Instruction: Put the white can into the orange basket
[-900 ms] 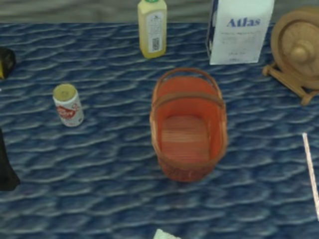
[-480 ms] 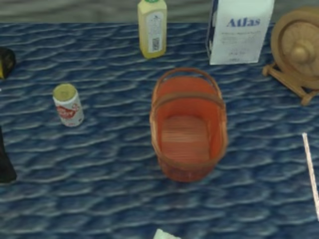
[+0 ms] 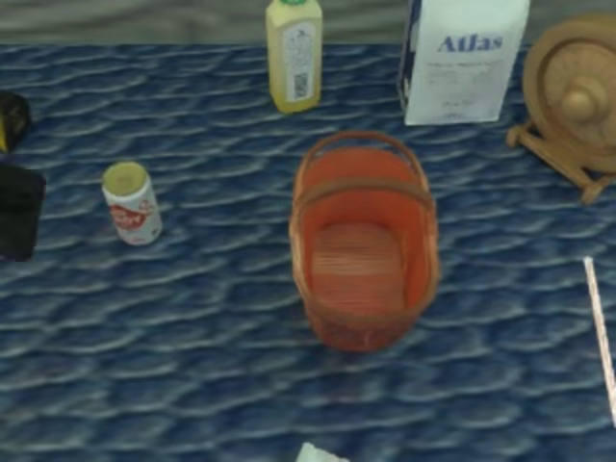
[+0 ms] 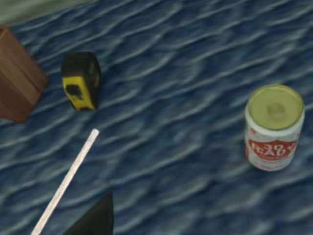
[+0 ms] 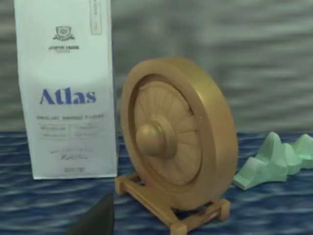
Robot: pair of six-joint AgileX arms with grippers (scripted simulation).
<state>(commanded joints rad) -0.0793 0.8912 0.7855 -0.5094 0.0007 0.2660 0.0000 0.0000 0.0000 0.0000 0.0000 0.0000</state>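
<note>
The white can (image 3: 132, 202) stands upright on the blue cloth at the left; it has red marks and a dull yellow top. It also shows in the left wrist view as the can (image 4: 274, 128). My left gripper (image 3: 19, 212) is at the table's left edge, level with the can and well apart from it. It is open and empty, with one dark finger (image 4: 98, 220) showing in its own view. The orange basket (image 3: 364, 289) with its arched handle sits at the middle, empty. My right gripper (image 5: 156, 230) is parked off the top view, open, facing the wooden wheel.
A pale-yellow bottle (image 3: 294, 53), the Atlas carton (image 3: 465, 58) and a wooden wheel (image 3: 573, 96) line the back. A black-and-yellow tape measure (image 4: 80, 81), a brown block (image 4: 17, 73) and a white stick (image 4: 66, 181) lie near the left arm. Another white stick (image 3: 602, 337) is at the right edge.
My left gripper has moved along the left edge toward the back of the table, from below the can's level to level with it. Can and basket have not moved.
</note>
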